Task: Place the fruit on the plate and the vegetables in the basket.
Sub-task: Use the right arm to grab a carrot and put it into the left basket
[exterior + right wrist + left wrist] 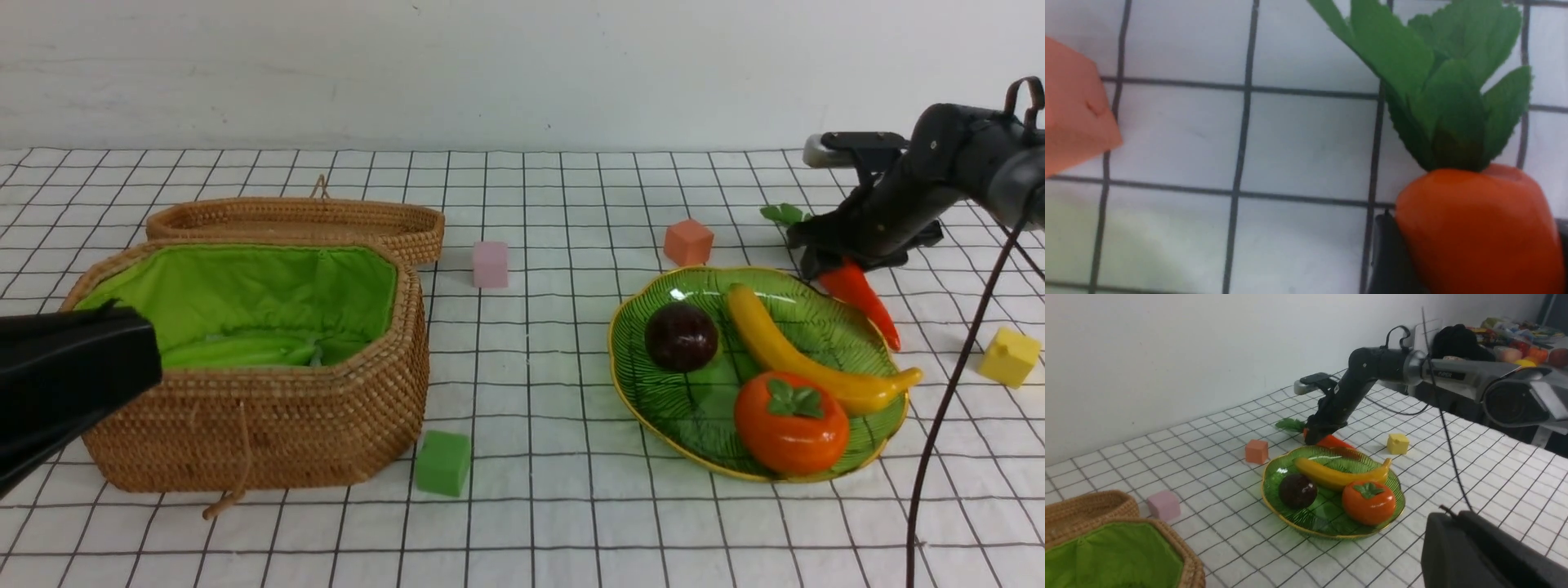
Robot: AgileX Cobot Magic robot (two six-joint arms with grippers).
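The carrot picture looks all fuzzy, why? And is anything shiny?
In the right wrist view the carrot sits very near the lens, so its edges look soft. In the front view the plate and banana show pale glare spots.

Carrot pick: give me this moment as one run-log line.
stage: carrot pick | right hand: around carrot, grip unconfirmed | plate: mangosteen, banana, persimmon | left hand: shut
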